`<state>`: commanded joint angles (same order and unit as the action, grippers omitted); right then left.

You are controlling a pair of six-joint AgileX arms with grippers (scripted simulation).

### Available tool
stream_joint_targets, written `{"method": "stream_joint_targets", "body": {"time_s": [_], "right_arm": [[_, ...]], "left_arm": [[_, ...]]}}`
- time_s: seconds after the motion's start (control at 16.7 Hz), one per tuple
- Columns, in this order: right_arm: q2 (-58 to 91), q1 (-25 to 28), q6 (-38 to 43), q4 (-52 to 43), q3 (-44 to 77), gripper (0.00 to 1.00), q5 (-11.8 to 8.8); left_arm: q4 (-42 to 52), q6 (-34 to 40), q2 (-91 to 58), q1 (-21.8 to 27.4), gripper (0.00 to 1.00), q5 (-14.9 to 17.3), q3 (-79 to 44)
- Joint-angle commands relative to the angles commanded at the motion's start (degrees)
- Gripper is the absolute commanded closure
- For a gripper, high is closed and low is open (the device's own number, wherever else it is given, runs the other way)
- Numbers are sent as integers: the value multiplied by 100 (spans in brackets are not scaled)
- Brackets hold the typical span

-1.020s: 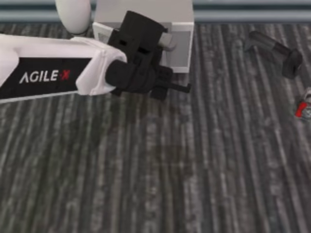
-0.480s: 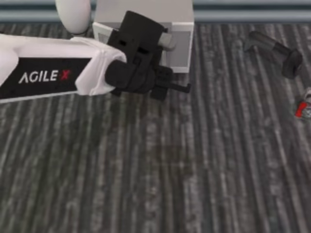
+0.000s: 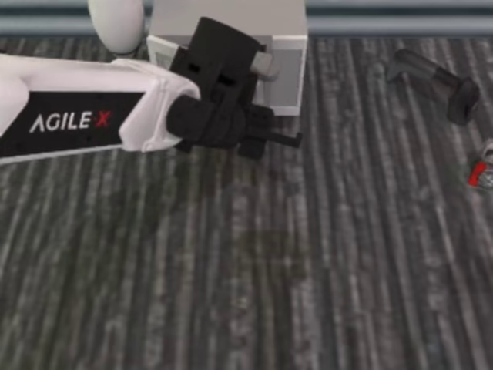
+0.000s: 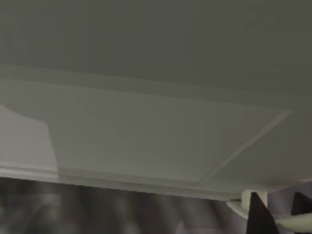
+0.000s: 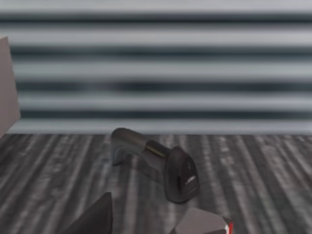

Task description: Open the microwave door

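The light grey microwave (image 3: pixel 231 15) stands at the back middle of the table. Its door (image 3: pixel 283 83) faces the front and looks closed flat against the box. My left gripper (image 3: pixel 296 140) reaches in from the left, right in front of the door. In the left wrist view the door (image 4: pixel 146 131) fills the picture, and the pale handle (image 4: pixel 253 197) runs between the dark fingertips (image 4: pixel 256 219) of my left gripper (image 4: pixel 279 219), which is shut on it. My right gripper (image 5: pixel 146 226) is parked at the right, open, with one dark finger (image 5: pixel 92 219) showing.
A dark hand-held scanner (image 3: pixel 435 81) (image 5: pixel 163 163) lies at the back right. A small grey and red object (image 3: pixel 479 173) (image 5: pixel 204 224) sits near the right edge. A white rounded body (image 3: pixel 115 23) stands left of the microwave. A striped wall closes the back.
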<state>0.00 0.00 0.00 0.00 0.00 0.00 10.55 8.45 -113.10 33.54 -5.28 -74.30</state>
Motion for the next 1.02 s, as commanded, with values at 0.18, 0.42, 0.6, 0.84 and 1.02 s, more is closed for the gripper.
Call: {"method": "stream_joint_targets", "body": {"time_s": [0.18, 0.42, 0.6, 0.84, 1.02], "right_arm": [[0, 0, 0, 0, 0, 0, 0], [0, 0, 0, 0, 0, 0, 0], [0, 0, 0, 0, 0, 0, 0], [0, 0, 0, 0, 0, 0, 0], [0, 0, 0, 0, 0, 0, 0]], "left_arm": [[0, 0, 0, 0, 100, 0, 0], [-8, -32, 21, 21, 100, 87, 39], [-73, -205, 128, -53, 100, 205, 166], [-114, -365, 201, -118, 100, 312, 293], [-114, -365, 201, -118, 100, 312, 293]]}}
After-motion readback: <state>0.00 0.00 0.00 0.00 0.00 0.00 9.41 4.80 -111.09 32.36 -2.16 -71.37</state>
